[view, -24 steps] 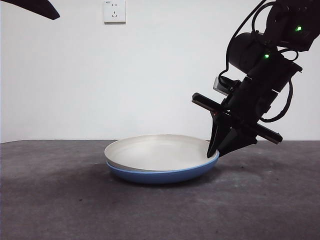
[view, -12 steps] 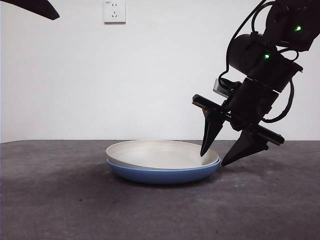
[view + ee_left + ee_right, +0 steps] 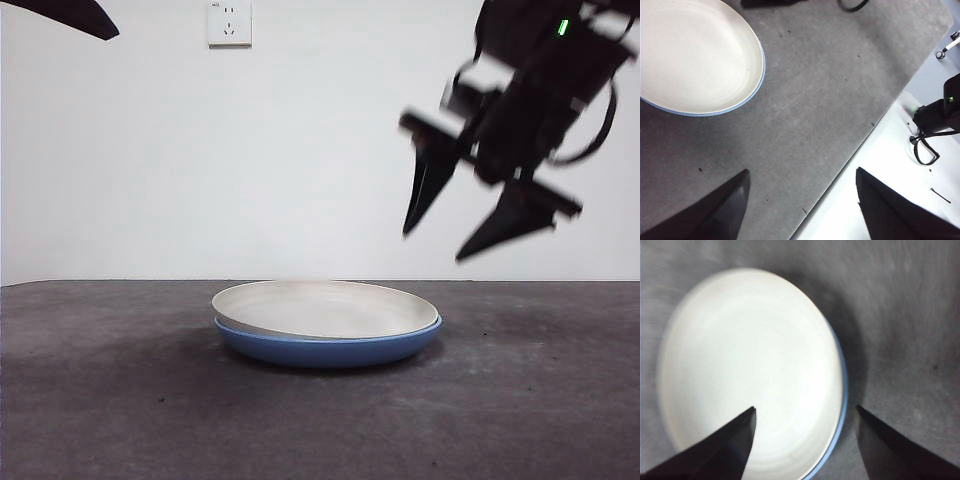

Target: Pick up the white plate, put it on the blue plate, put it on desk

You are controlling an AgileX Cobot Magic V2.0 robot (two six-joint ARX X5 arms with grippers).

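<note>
The white plate (image 3: 320, 306) lies nested in the blue plate (image 3: 330, 349) on the desk (image 3: 110, 400), in the middle of the front view. My right gripper (image 3: 435, 245) is open and empty, blurred, up in the air above the plates' right rim. The right wrist view shows the white plate (image 3: 745, 370) with a sliver of the blue plate (image 3: 842, 390) at its edge, beyond my right gripper (image 3: 805, 412). My left gripper (image 3: 802, 177) is open and empty, high over the desk, with the white plate (image 3: 690, 55) and a thin blue plate edge (image 3: 720, 113) off to one side.
A wall socket (image 3: 229, 22) is on the white back wall. The left arm shows as a black tip (image 3: 70, 15) at the top left corner of the front view. The left wrist view shows the desk's edge (image 3: 875, 127) and a pale floor with cables beyond it.
My right gripper opened and let go of the white plate's right rim, then rose well above the plates. The white plate settled flat in the blue plate.
</note>
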